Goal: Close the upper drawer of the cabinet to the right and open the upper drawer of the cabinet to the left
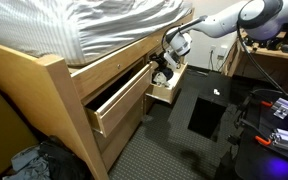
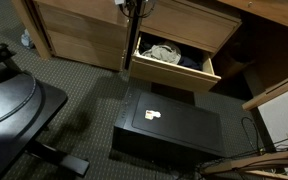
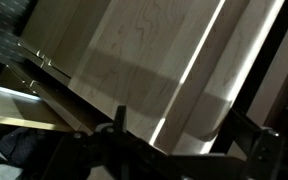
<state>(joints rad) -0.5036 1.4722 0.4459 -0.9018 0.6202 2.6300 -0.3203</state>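
Wooden drawer cabinets stand under a bed. A lower drawer (image 2: pixel 176 56) stands pulled out, with clothes inside; it also shows in an exterior view (image 1: pixel 164 92). To its left, the neighbouring cabinet's upper drawer is pulled out. My gripper (image 2: pixel 134 12) hangs at the seam between the two cabinets, above the open drawer's left corner, and it also shows in an exterior view (image 1: pixel 165 68). In the wrist view its two dark fingers (image 3: pixel 184 135) are spread wide in front of a plain wood panel (image 3: pixel 154 60), with nothing between them.
A second large drawer (image 1: pixel 114 105) is pulled out nearer the camera. A black box (image 2: pixel 169 125) sits on the carpet in front of the open drawer, also seen in an exterior view (image 1: pixel 209 105). A black stand is at the left. A mattress (image 1: pixel 94 25) overhangs the cabinets.
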